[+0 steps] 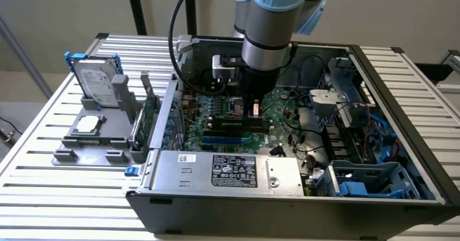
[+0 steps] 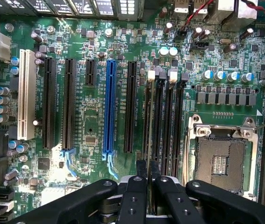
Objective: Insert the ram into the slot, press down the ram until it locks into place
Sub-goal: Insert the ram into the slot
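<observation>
Though edge-on, ram [image 2: 148, 126] long, thin.

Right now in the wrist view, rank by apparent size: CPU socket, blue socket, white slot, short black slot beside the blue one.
1. CPU socket: biggest footprint.
2-3. white slot and blue socket: near-equal length, white slightly wider; too close to rank.
4. short black slot: clearly smallest.

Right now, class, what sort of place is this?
Likely a robotics lab bench for PC assembly: an open computer case on a slatted metal table, a robot arm over its motherboard, a hard drive alongside.
</observation>
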Controlling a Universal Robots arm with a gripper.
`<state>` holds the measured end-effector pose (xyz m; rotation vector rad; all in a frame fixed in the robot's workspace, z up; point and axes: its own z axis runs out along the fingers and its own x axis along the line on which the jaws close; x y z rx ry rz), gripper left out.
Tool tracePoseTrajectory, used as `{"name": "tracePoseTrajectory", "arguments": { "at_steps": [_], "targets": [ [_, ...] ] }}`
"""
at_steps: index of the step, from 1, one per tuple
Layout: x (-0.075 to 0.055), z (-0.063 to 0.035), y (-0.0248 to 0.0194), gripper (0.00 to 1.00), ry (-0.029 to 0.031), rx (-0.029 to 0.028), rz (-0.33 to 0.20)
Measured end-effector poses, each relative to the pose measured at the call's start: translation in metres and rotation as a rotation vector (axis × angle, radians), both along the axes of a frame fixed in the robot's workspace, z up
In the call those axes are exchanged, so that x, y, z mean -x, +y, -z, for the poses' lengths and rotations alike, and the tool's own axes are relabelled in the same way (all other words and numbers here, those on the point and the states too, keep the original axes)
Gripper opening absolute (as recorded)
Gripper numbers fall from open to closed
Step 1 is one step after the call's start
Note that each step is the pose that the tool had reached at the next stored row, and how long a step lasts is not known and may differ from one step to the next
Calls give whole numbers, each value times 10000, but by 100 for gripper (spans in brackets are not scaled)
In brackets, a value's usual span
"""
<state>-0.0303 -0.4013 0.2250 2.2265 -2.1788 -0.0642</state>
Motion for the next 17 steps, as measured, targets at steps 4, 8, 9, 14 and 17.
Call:
{"name": "tracePoseTrajectory", "arguments": {
  "at_steps": [4, 8, 9, 14, 17],
  "targets": [
    [0, 0, 3, 13, 0, 0, 0],
    [0, 1, 5, 13, -1, -2, -1],
    [0, 0, 5, 13, -1, -2, 0],
    [1, 1, 5, 13, 1, 1, 0],
    [5, 7, 5, 13, -1, -2, 0]
  ]
}}
